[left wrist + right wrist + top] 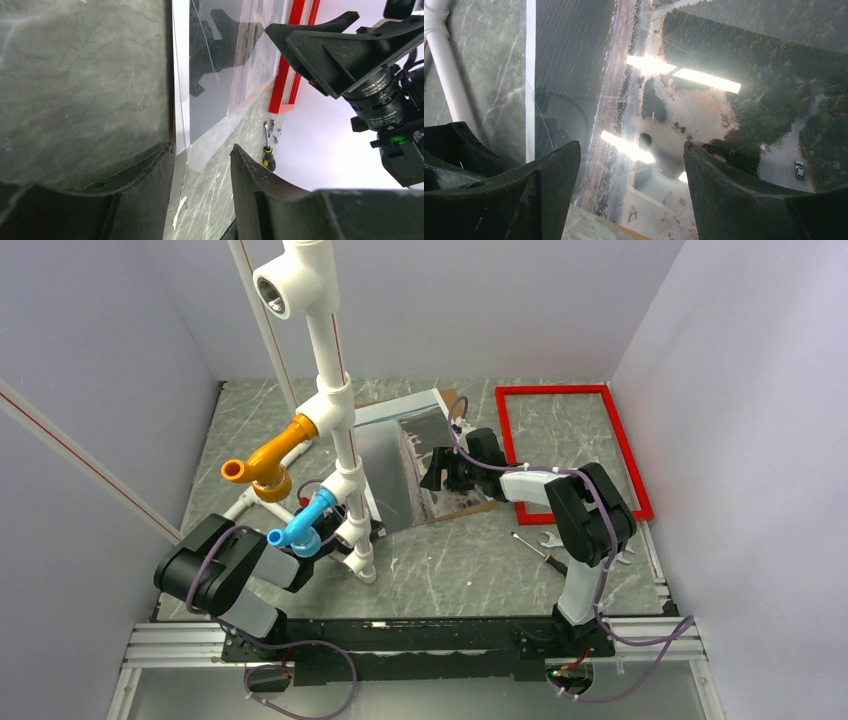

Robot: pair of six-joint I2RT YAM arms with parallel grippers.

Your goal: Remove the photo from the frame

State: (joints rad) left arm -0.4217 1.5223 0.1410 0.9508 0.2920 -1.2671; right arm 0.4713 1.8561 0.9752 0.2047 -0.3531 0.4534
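Top external view: the frame lies flat at about 2 o'clock on the table, and we see bare tabletop through its opening. The photo lies apart from it near the middle, toward 12 o'clock, on a brown board whose edge peeks out beside it. A clear sheet seems to lie over the print, reaching past its pale border.

The right gripper hovers over the photo's 3 o'clock side. Its fingers are spread wide and hold nothing. The left gripper sits at the photo's 7 o'clock corner, by the foot of the pipe stand. Its fingers stand apart with the sheet's corner just at the gap, and as far as we can tell they pinch nothing.

We judge the photo already out of the frame, and the step in hand is getting the left gripper set to grip the sheet's corner. The next move calls for the left gripper to close on the glossy sheet's corner without nudging the print. The right arm also needs to stay clear of the screwdriver lying at 4 o'clock.
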